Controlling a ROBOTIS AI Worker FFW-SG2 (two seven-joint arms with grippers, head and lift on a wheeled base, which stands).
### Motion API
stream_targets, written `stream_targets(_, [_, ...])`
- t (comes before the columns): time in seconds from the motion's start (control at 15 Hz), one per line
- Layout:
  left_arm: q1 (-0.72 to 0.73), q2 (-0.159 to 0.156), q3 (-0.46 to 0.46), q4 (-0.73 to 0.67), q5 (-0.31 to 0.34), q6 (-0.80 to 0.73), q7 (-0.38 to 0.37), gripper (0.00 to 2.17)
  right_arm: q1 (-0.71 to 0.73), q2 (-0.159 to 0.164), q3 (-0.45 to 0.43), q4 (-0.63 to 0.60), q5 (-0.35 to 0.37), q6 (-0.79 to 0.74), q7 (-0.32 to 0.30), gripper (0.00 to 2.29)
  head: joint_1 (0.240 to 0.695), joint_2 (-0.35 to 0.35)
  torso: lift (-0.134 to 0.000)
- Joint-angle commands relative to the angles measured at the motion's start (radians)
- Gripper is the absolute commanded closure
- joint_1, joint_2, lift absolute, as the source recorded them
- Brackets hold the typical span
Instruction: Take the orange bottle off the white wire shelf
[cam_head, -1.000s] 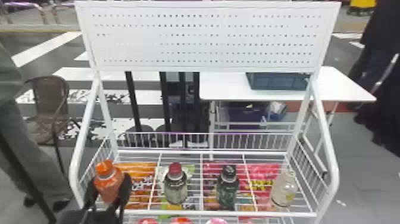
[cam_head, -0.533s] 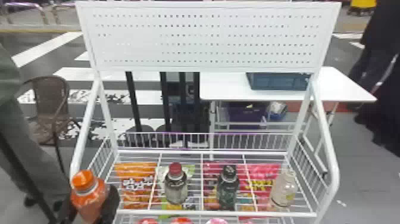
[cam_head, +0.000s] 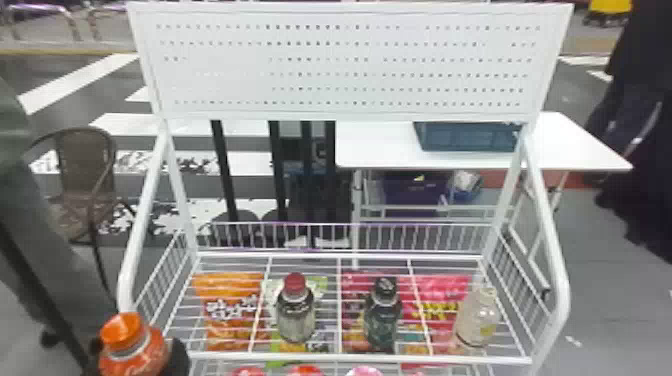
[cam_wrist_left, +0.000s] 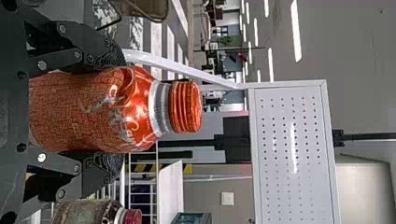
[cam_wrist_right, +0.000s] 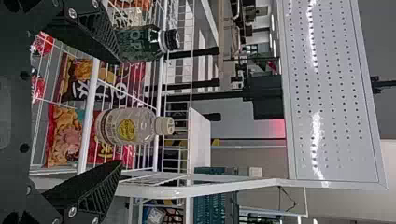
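At the head view's lower left, my left gripper (cam_head: 137, 352) is shut on the orange bottle (cam_head: 131, 345), in front of the left end of the white wire shelf (cam_head: 350, 356). The left wrist view has the gripper (cam_wrist_left: 109, 109) with its two fingers pressed on opposite sides of the orange bottle (cam_wrist_left: 93, 109), below its orange cap. In the right wrist view my right gripper (cam_wrist_right: 119, 112) stands open; a clear bottle with a pale cap lies beyond the gap between its fingers, not held.
On the shelf stand a red-capped bottle (cam_head: 295, 310), a dark bottle (cam_head: 382, 315) and a clear bottle (cam_head: 476, 317). Snack bags (cam_head: 230, 310) show beneath the wires. The shelf's left side rail (cam_head: 142, 215) rises close to the held bottle. A white table (cam_head: 375, 145) is behind.
The left gripper has carried the orange bottle from over the shelf's left front part leftward and toward the robot, past the shelf's left corner. The other bottles have kept their places.
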Motion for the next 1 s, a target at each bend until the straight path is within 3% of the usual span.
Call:
stream_targets(0.0, [0.004, 0.002, -0.003, -0.002, 0.000, 0.000, 0.000, 0.97, 0.007, 0.002, 0.000, -0.007, 0.001, -0.002, 0.001, 0.14, 0.499, 0.000, 0.000])
stream_targets(0.93, [0.018, 0.006, -0.010, -0.016, -0.002, 0.000, 0.000, 0.97, 0.027, 0.002, -0.003, -0.035, 0.001, -0.020, 0.001, 0.14, 0.499, 0.000, 0.000])
